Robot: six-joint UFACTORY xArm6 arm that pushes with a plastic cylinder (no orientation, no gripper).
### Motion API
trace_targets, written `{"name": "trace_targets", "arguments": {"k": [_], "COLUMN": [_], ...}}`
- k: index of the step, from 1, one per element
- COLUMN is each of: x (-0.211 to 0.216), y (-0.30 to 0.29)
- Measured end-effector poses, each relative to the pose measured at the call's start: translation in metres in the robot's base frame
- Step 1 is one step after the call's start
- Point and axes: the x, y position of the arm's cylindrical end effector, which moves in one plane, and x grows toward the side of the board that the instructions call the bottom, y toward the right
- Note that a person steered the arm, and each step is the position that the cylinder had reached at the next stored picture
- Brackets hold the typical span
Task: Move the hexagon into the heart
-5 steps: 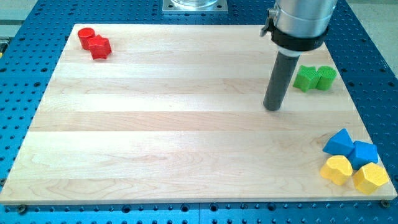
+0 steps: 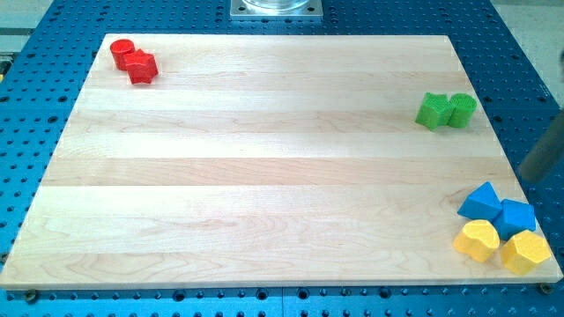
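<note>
**Rod moving off the board's right edge, yellow blocks already side by side**

A pale wooden board point(image 2: 264, 158) lies on a blue perforated table point(image 2: 35, 291). There is no claw here, only a dark rod; my tip point(image 2: 531, 180) shows as a blurred sliver at the view's right edge, just off the board, above the blue and yellow cluster and below the green pair. It touches no block.

At the view's bottom right, the yellow hexagon point(image 2: 527, 252) sits touching the yellow heart point(image 2: 477, 240), the heart on the view's left. From this, the task looks done or nearly so, and the rod's place clear of the blocks fits that reading. Just above them sit a blue triangle point(image 2: 480, 201) and a second blue block point(image 2: 516, 216), shape unclear, pressed close to the yellow pair.

Well apart, near the right edge, two green blocks point(image 2: 446, 110) touch. At the top left corner a red cylinder point(image 2: 122, 51) touches a red star point(image 2: 142, 66).

No containers are present; nothing holds anything.
</note>
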Motion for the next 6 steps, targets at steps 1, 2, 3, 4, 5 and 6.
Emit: {"name": "trace_targets", "arguments": {"k": [1, 2, 3, 4, 5, 6], "x": [0.0, 0.007, 0.044, 0.085, 0.12, 0.123], "y": [0.003, 0.003, 0.003, 0.002, 0.001, -0.017]}}
